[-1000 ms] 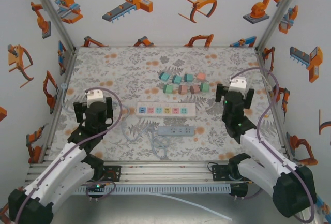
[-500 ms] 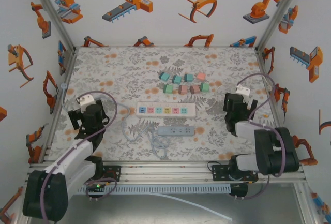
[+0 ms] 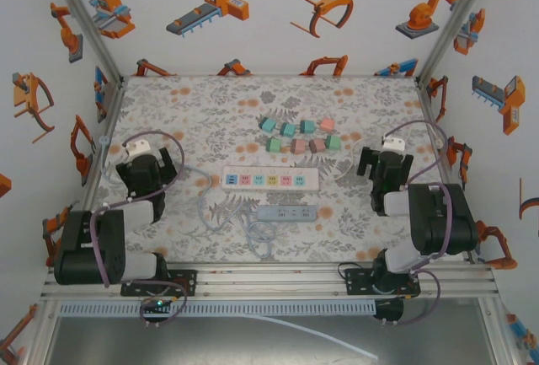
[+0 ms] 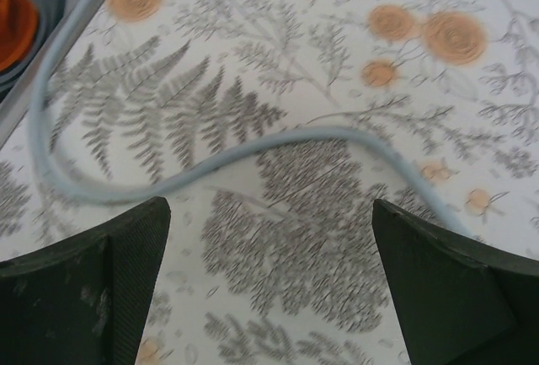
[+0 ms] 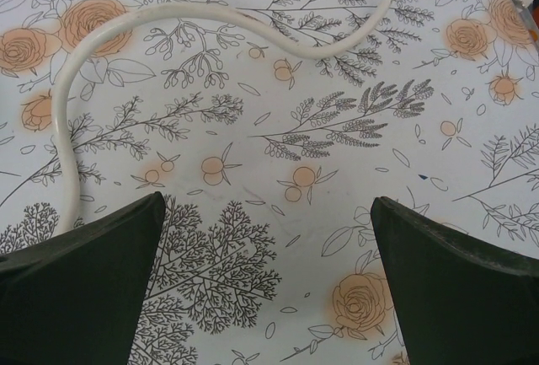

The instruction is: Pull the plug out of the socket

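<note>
From above, the floral tabletop (image 3: 194, 112) carries a white socket strip (image 3: 310, 180) at its middle, a smaller grey strip (image 3: 287, 212) just in front of it, and a cluster of pastel blocks (image 3: 300, 136) behind. The left claw (image 3: 146, 158) and right claw (image 3: 385, 163) sit well apart from the socket strip, one at each side, both released and holding nothing. The wrist views add close detail: a grey cable (image 4: 253, 150) curves ahead of the left fingers (image 4: 93, 289), and a white cable (image 5: 210, 19) ahead of the right fingers (image 5: 455, 289). Along the socket strip sit coloured squares (image 3: 272, 179), possibly plugs, too small to tell
</note>
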### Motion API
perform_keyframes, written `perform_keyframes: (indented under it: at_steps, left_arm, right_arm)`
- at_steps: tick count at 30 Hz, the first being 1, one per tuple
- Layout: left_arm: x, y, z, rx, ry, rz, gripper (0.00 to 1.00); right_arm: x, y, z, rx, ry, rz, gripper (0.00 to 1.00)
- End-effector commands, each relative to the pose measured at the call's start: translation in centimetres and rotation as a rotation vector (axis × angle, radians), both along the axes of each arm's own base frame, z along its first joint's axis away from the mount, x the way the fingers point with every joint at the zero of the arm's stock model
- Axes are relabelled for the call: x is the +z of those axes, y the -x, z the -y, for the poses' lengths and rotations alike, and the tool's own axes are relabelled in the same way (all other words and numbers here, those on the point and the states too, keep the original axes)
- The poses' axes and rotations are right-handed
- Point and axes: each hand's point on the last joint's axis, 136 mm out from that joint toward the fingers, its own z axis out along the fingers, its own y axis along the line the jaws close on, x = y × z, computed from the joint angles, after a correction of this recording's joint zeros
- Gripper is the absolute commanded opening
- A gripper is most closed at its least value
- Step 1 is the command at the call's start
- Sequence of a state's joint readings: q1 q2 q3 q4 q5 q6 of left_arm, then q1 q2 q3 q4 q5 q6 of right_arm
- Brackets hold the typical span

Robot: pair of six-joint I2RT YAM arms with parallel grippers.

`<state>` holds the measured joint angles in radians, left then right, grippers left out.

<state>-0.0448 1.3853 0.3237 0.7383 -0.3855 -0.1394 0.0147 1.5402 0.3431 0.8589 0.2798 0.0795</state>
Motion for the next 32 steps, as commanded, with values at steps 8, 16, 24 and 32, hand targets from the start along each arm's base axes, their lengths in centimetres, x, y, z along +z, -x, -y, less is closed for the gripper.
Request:
perform_keyframes:
  at_steps: [8,16,24,32]
  left_arm:
    - [-0.5,-3.7,3.6,-0.236,0.014,0.018,0.97]
    - [-0.6,-3.6,3.6,-0.235,0.012,0.01,0.97]
    - [-0.6,-3.7,3.6,-0.235,0.012,0.008,0.97]
    - [-0.6,-3.7,3.6,-0.234,0.012,0.008,0.97]
  right_arm:
    - [1.9,-1.1,0.1,-0.002,-0.016,0.081,0.99]
    - [1.9,-1.1,0.1,-0.002,-0.016,0.081,0.99]
    - [1.9,-1.0,0.1,-0.005,-0.016,0.081,0.99]
    - [1.9,-1.0,0.2,-0.008,-0.015,0.081,0.99]
